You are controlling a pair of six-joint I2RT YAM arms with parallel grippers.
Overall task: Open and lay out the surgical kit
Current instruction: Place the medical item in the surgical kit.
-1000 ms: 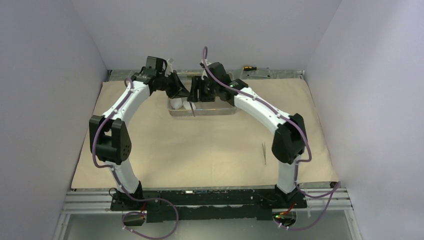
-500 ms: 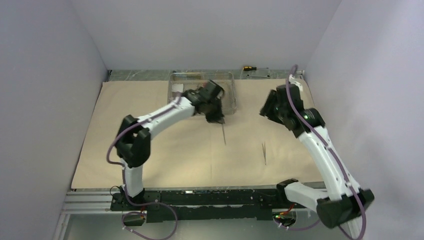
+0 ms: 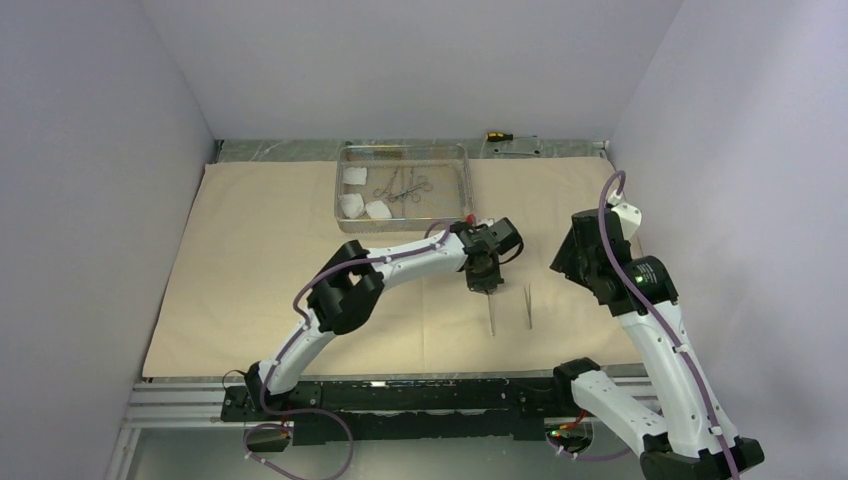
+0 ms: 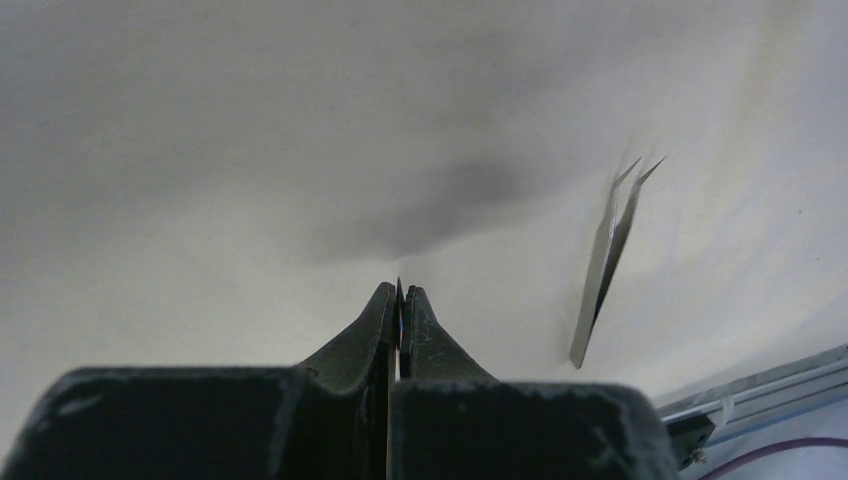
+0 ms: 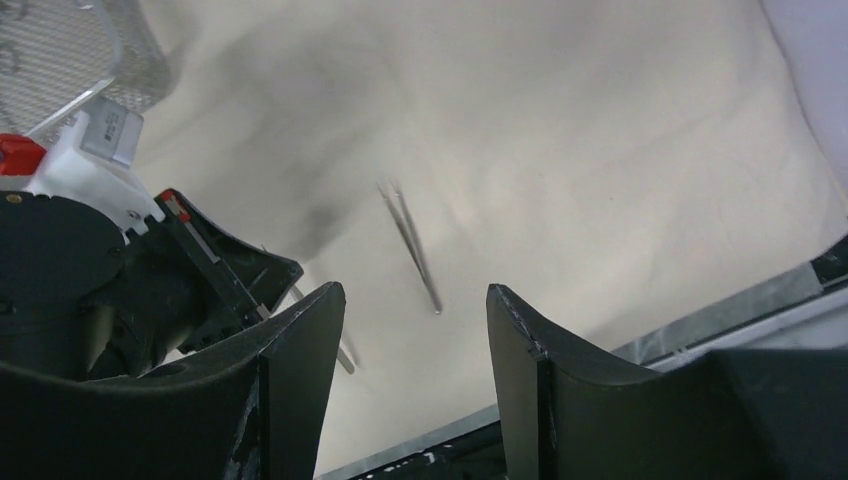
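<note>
Steel tweezers, pinched, half hidden by left end effector.

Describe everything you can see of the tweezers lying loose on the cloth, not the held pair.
The loose tweezers are slim and look like steel: two thin arms joined at the end nearer the robot's bases, splaying to fine points at the far end. They lie flat on the beige wrap cloth, in its near right part. Only the cloth touches them; nothing grips them.
</note>
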